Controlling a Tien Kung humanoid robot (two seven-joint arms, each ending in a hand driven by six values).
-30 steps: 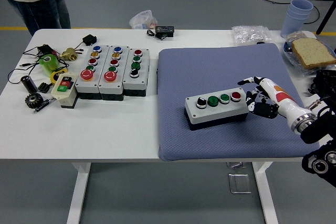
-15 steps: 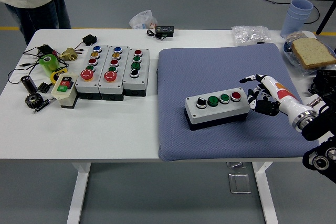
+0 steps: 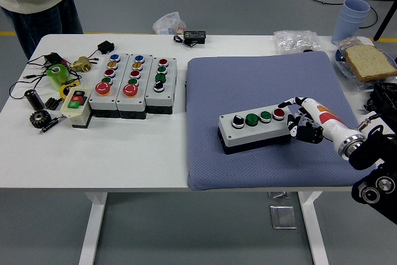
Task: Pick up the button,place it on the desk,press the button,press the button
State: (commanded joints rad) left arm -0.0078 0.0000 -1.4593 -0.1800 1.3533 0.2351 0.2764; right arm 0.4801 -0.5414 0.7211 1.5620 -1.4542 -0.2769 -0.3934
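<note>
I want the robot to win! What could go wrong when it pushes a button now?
The right hand is at the right end of the button box, beside its red button. The box lies loose on the soft blue mat, so a sideways push might slide it instead of pressing. The green button sits close by, so a finger could hit the wrong one.

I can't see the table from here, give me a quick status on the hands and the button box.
Right hand at the button box's right end, index finger by the red button. Left hand out of view. Box flat on blue mat. Nothing in the way.
</note>
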